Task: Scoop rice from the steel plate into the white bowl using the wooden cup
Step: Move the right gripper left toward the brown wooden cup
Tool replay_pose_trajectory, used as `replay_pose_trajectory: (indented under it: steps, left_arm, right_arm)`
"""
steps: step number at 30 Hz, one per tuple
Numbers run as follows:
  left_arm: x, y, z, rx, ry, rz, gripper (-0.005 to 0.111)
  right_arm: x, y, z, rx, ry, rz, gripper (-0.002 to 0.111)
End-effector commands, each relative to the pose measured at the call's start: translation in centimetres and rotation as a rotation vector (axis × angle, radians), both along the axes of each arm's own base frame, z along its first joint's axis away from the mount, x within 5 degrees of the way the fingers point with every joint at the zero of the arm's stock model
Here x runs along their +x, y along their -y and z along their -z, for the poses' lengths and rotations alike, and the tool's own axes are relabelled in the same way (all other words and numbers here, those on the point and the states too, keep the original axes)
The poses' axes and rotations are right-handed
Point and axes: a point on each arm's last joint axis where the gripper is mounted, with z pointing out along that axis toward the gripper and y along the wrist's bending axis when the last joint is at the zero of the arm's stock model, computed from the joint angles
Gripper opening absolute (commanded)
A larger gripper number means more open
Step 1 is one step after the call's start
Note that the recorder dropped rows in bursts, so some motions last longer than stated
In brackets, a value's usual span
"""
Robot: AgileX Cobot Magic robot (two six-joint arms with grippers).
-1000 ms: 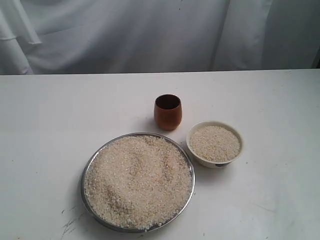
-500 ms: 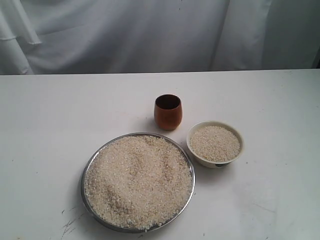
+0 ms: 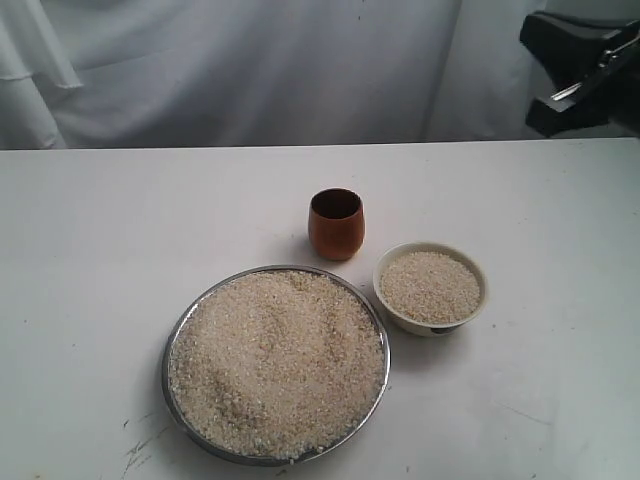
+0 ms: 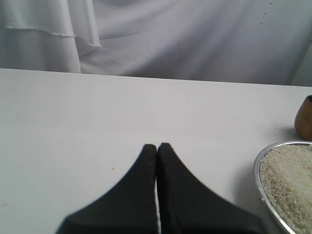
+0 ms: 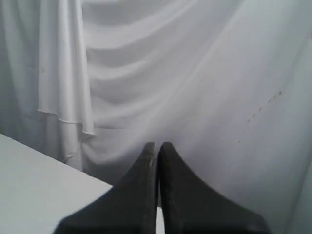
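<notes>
exterior view: upright cup at 12 o'clock of the plate, both arms well off it

exterior view shows the wooden cup (image 3: 336,224) standing upright, mouth up, so its long axis is vertical and a side grasp around its belly looks the natural way in. it stands just beyond the steel plate (image 3: 172,345) at about 12 to 1 o'clock of the plate's centre, close to the rim but apart from it. the white bowl (image 3: 398,316) sits at 4 o'clock of the cup, just beside the plate, and already holds rice near its rim. the rice (image 3: 275,365) fills the plate in a low heap.

the right arm (image 3: 585,70) hangs high at 2 o'clock of the cup, well apart; from it the cup lies toward 8 o'clock and down. the right gripper (image 5: 157,145) has its fingers pressed together on nothing, facing the curtain (image 3: 250,70). the left gripper (image 4: 157,145) is likewise closed and empty, low over the table (image 3: 100,250), with the cup and plate rim at the edge of its view. which arm is nearer i cannot tell.

the white tabletop is flat and bare around the cup, leaving room at 9 and 12 o'clock.
</notes>
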Motion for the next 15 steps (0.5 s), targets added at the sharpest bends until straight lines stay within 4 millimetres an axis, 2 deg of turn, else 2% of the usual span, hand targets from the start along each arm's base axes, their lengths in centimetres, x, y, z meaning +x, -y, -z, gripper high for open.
replay_pose_trajectory:
  steps: [1, 5, 8, 10, 13, 15]
  left_arm:
    - [0.0, 0.0, 0.1, -0.004, 0.007, 0.001, 0.000]
    - [0.0, 0.0, 0.1, -0.004, 0.007, 0.001, 0.000]
    - [0.0, 0.0, 0.1, -0.004, 0.007, 0.001, 0.000]
    - [0.0, 0.0, 0.1, -0.004, 0.007, 0.001, 0.000]
    - [0.0, 0.0, 0.1, -0.004, 0.007, 0.001, 0.000]
    - [0.0, 0.0, 0.1, -0.004, 0.007, 0.001, 0.000]
  right_arm:
    - [1.6, -0.3, 1.6, 0.085, -0.078, -0.011, 0.000]
    - [2.2, -0.6, 3.5, -0.029, -0.069, -0.033, 0.002]
    - [2.1, -1.0, 4.3, -0.199, 0.024, -0.071, 0.013]
    - [2.2, -1.0, 4.6, -0.212, 0.019, -0.075, 0.025]
    - [2.3, -0.9, 5.0, -0.226, -0.029, -0.062, 0.052]
    - [2.4, -0.6, 5.6, -0.222, -0.122, -0.030, 0.079]
